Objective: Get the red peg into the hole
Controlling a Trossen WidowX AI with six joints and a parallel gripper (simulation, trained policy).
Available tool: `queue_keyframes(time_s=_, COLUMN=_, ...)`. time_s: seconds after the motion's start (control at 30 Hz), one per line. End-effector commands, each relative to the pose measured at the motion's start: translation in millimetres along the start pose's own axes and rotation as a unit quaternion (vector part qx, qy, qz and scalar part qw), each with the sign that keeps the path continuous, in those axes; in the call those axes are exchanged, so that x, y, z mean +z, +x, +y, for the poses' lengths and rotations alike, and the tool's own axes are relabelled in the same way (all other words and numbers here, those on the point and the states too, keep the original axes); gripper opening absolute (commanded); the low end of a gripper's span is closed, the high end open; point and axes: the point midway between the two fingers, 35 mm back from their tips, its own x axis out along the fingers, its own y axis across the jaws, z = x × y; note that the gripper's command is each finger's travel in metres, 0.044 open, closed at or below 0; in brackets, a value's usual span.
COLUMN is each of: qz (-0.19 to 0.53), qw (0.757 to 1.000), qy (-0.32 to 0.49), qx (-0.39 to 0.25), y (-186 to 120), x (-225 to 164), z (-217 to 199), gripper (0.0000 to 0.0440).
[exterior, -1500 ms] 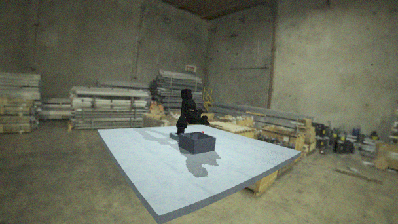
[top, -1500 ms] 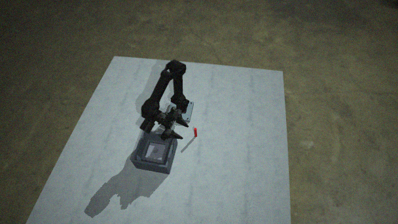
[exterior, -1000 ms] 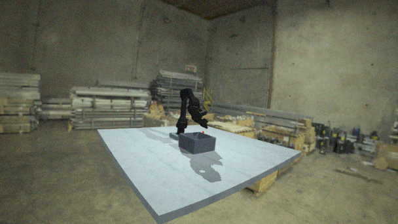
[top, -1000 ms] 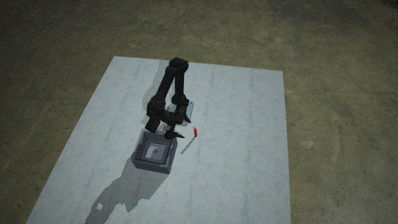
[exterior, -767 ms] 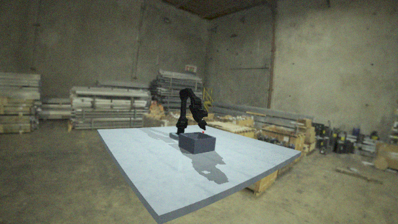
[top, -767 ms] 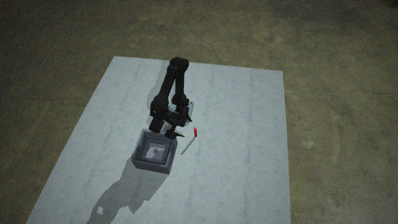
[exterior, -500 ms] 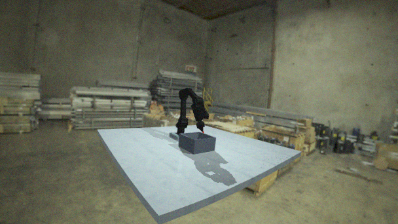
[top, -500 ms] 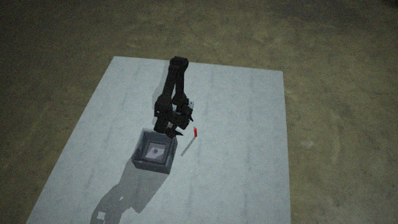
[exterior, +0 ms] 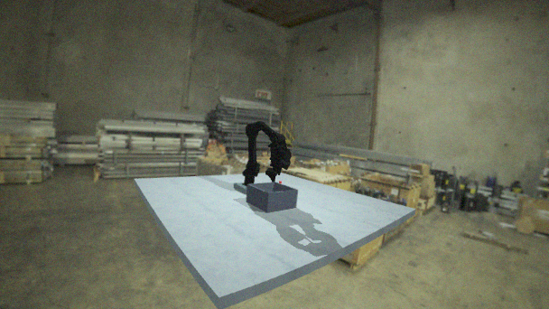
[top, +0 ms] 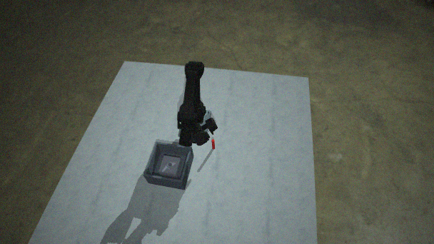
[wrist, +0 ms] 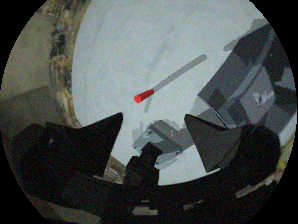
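stacked metal beams [exterior: 151,145], concrete walls [exterior: 451,81]

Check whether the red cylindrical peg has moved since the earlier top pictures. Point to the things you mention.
No: the red cylindrical peg [top: 213,144] [exterior: 280,182] [wrist: 144,95] stands in the same spot beside the dark grey box [top: 189,170] [exterior: 282,201] [wrist: 220,92].
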Motion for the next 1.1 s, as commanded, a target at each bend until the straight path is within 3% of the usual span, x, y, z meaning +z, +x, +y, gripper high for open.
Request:
queue_keyframes(time_s=0.0, qz=0.011, qw=0.999, qy=0.044, qx=-0.016, y=2.3, x=-0.1, z=0.9, gripper=0.044)
queue_keyframes(time_s=0.23, qz=0.028, qw=0.986, qy=0.157, qx=-0.054, y=9.2, x=-0.1, z=4.7, gripper=0.044)
queue_keyframes(time_s=0.5, qz=0.029, qw=0.953, qy=0.285, qx=-0.097, y=19.1, x=1.9, z=9.8, gripper=0.044)
queue_keyframes(time_s=1.07, qz=-0.034, qw=0.836, qy=0.52, qx=-0.172, y=60.5, x=11.4, z=22.1, gripper=0.044)
